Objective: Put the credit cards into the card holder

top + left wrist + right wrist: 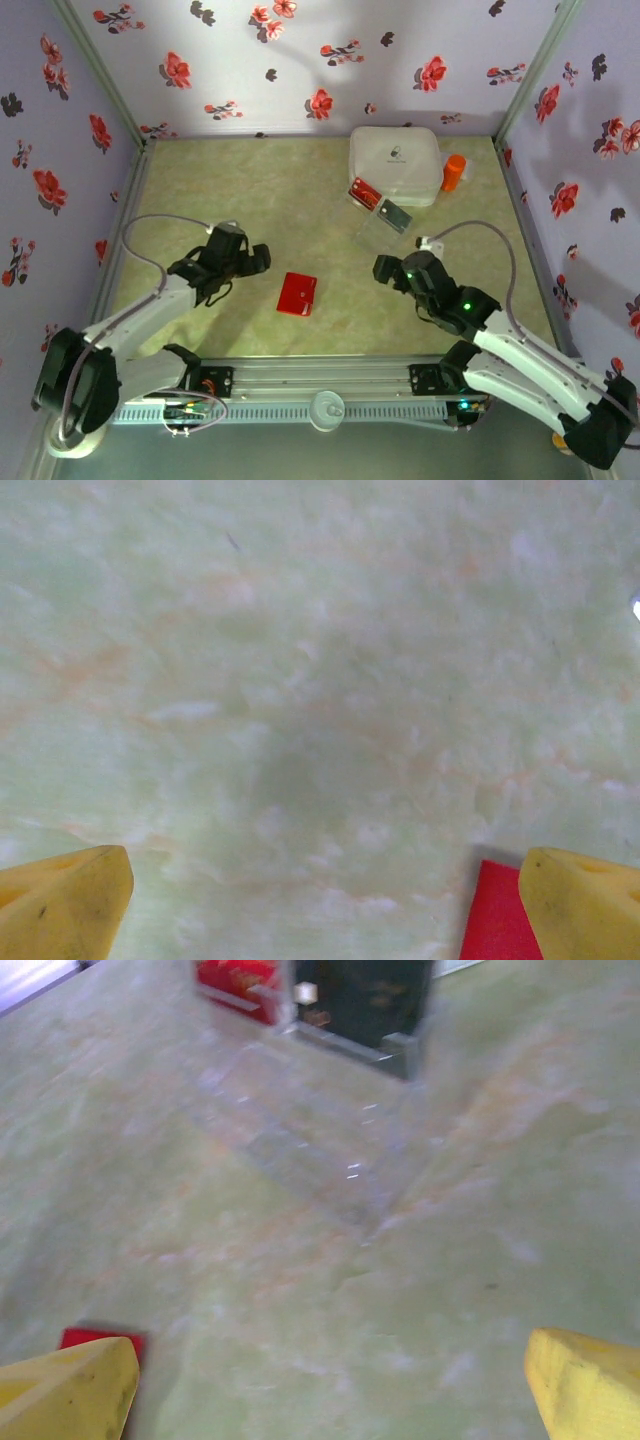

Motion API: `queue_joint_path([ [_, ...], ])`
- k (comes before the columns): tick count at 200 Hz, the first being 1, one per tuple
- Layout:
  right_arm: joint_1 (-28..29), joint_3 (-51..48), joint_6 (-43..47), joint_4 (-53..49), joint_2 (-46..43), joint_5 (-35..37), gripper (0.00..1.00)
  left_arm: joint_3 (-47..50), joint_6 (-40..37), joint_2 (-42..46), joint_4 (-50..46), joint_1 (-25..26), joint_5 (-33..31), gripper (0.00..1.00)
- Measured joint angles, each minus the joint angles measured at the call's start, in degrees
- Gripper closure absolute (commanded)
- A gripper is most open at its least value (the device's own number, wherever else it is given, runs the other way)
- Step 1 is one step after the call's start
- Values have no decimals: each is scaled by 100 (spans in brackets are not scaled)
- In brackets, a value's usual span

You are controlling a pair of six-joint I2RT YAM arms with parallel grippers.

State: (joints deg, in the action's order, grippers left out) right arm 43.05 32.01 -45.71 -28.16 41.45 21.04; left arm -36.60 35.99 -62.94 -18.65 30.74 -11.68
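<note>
Left gripper (258,260) of mine is spread wide with nothing between the yellow fingertips (70,900), and it hangs low over the desk (250,190), pale green with a marbled pattern. The right gripper (384,268) is spread as well and holds nothing; its yellow fingertips (585,1385) sit at the two bottom corners of my right wrist view, with bare desk between them

The card holder (297,293) lies flat on the desk between my two grippers, touched by neither, a small red rectangle near the front rail. From my left wrist a corner of it shows just beside my right-hand fingertip. From my right wrist a sliver of it peeks out behind my left-hand fingertip

The credit cards are well apart from the card holder, further back and to the right. A red card (363,192) and a dark card (394,215) rest side by side at the far end of a clear tray (376,232). From my right wrist they appear blurred at the top edge, so I cannot tell how many cards are stacked there. The tray's far end lies just beside a white box (395,160), and an orange object (453,173) stands at the box's right side
</note>
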Motion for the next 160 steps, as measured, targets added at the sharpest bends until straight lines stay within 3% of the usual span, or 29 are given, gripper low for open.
queue_joint_path([
  [47, -431, 4, -66, -612, -358, 1425, 0, -96, -793, 531, 107, -461, -481, 0],
  [76, -1165, 111, 348, -417, -151, 2022, 1, -63, -1478, 734, 678, -710, -774, 0],
  [125, -3174, 463, 876, 564, 1239, 2146, 1, 142, -2594, 739, 2004, -1602, -973, 0],
  [160, -3847, 579, 1237, 1202, 2286, 2310, 1, 378, -3001, 479, 2791, -2385, -975, 0],
])
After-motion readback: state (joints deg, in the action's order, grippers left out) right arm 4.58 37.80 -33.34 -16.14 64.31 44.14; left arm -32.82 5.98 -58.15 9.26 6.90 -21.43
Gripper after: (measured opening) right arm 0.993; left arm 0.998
